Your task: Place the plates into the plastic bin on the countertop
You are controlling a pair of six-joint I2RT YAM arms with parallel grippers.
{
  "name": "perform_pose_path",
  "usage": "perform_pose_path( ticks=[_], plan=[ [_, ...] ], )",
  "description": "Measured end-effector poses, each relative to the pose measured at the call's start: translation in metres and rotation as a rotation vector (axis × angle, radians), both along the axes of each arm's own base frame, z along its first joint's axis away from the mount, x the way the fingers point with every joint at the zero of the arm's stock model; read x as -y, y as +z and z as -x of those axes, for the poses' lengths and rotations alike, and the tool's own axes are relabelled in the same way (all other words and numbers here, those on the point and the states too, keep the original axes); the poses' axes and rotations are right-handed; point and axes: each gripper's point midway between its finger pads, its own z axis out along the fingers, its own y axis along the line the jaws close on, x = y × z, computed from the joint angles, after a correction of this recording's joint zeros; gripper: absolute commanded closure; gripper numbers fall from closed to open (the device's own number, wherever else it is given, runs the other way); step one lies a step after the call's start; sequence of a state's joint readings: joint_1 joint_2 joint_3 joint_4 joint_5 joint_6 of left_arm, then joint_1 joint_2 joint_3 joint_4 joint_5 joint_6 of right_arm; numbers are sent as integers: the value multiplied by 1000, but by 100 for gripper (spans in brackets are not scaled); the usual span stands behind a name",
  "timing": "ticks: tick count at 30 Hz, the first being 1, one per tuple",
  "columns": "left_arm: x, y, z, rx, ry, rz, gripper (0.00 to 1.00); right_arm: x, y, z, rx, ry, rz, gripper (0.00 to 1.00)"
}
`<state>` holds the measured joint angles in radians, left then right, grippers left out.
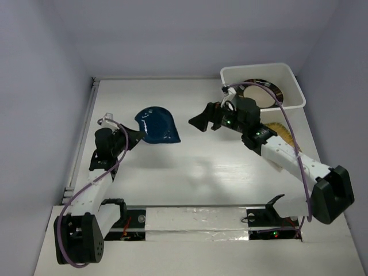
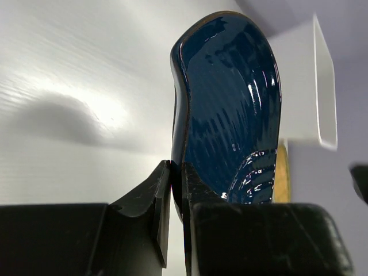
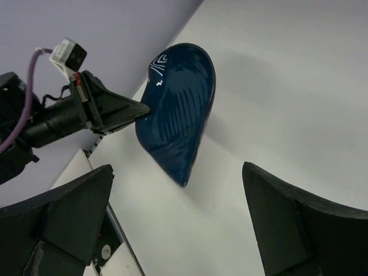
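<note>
**Blue teardrop plate pinched at its rim, second gripper waiting**

The left gripper (image 2: 175,172) is pressed together on the rim of the dark blue teardrop plate (image 2: 230,103), one finger on the glazed face and the other on the underside. The plate stands tilted up on edge over the left-centre of the countertop (image 1: 201,172); whether its lower tip touches the surface I cannot tell. The right gripper (image 3: 177,172) faces it from the other side with its fingers spread wide and nothing between them.

The plastic bin (image 1: 296,99) sits well apart at the far right corner, with a round brown-rimmed cream plate (image 1: 261,92) already inside. A tan woven fan-shaped plate (image 1: 282,133) lies near the bin, partly under the right arm.

The blue plate looks like glazed ceramic: stiff, fairly heavy for a thin-edge pinch, glossy and so probably slippery, and likely to chip if dropped. Held at one end, its weight may lever it round in the grip. A safer hold would be across the rim on the broad rounded end, with the fingers well past the lip, and it should be lowered gently so it does not knock the plate in the bin.
</note>
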<state>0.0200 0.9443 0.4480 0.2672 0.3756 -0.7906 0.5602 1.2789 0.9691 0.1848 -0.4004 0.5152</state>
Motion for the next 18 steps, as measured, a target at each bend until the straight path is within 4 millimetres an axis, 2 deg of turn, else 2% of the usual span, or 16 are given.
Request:
perform_pose_path(
  ticks=[5, 10, 16, 18],
  plan=[
    [23, 2, 20, -4, -133, 31, 100, -28, -28, -11, -62, 24, 73, 0],
    [35, 23, 32, 64, -214, 51, 100, -41, -54, -17, -115, 20, 118, 3],
    [48, 34, 44, 105, -301, 60, 100, -52, -76, -18, -174, 40, 130, 16],
    [51, 33, 46, 102, -321, 61, 100, -57, -80, -15, -190, 58, 122, 26]
  ],
)
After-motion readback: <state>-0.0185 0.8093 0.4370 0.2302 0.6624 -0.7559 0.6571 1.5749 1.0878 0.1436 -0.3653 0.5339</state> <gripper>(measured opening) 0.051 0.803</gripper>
